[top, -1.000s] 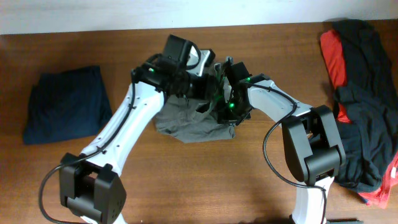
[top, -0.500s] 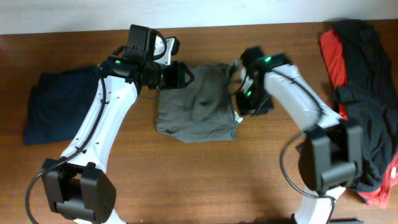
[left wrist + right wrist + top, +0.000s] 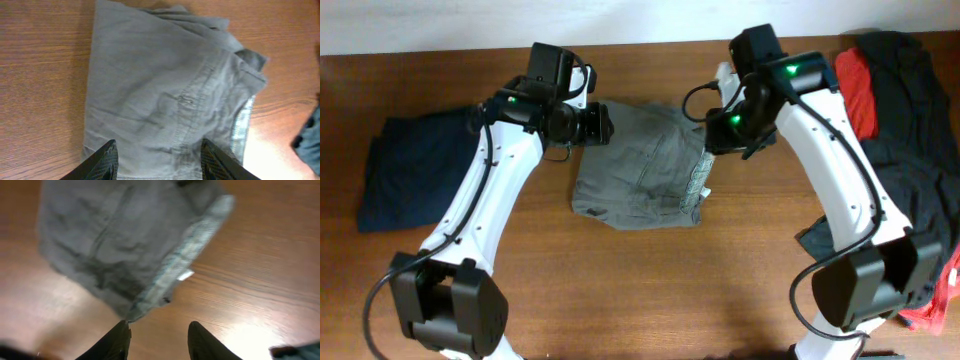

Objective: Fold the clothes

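The grey-khaki shorts (image 3: 640, 170) lie folded in a rough rectangle at the middle of the table, with the waistband edge and a white label (image 3: 701, 190) on the right side. My left gripper (image 3: 602, 127) is open and empty over the shorts' upper left corner; in the left wrist view the shorts (image 3: 165, 95) fill the space ahead of the open fingers (image 3: 162, 162). My right gripper (image 3: 722, 135) is open and empty just right of the shorts. The right wrist view shows its fingers (image 3: 160, 340) over bare wood beside the waistband (image 3: 185, 255) and label (image 3: 186, 275).
A folded dark navy garment (image 3: 420, 175) lies at the left of the table. A pile of black and red garments (image 3: 905, 150) covers the right edge. The table's far edge (image 3: 670, 42) runs along the top.
Both grippers have drawn apart from the middle of the shorts, the left one to the left, the right one up and to the right. The shorts now lie flat and folded, let go.
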Robot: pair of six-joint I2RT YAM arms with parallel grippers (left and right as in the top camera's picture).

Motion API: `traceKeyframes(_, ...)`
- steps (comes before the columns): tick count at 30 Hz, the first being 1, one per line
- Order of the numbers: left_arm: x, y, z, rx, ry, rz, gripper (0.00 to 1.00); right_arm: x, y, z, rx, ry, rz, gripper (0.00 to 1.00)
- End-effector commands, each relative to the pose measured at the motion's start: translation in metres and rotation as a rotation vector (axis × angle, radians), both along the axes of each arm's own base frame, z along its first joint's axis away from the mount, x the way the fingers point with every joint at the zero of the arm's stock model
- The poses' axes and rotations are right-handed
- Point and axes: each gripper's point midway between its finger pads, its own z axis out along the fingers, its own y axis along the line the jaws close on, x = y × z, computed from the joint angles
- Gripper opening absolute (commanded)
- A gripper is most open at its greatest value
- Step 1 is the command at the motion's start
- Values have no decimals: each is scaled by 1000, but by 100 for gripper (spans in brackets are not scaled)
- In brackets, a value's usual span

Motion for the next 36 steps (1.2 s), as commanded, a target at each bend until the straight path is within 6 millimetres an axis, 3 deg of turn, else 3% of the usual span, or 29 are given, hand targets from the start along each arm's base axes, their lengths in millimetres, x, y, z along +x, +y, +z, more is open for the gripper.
traceKeyframes(1,9,5,-33,65,53,3,53,-11,32,-25,77,81,96,42)
traceKeyframes(9,2,7,-110,117,243,-2,53,-26,66,-81,108,175,167,42)
traceKeyframes(16,-28,16,-164,174,448,-7,51,-41,72,-122,105,199,194,43)
traceKeyframes(22,-54,23,-178,208,574,-9,48,-61,64,-170,94,227,191,46)
traceKeyframes(25,-64,25,-177,219,616,-11,47,-66,53,-192,51,211,184,46)
traceKeyframes(27,-74,28,-176,230,660,-12,47,-64,35,-206,-49,186,161,45)
traceKeyframes(28,-85,30,-173,242,702,-16,47,-57,14,-211,-170,154,102,45)
traceKeyframes(36,-110,21,-168,283,779,-60,47,-23,-43,-209,-396,37,-104,51)
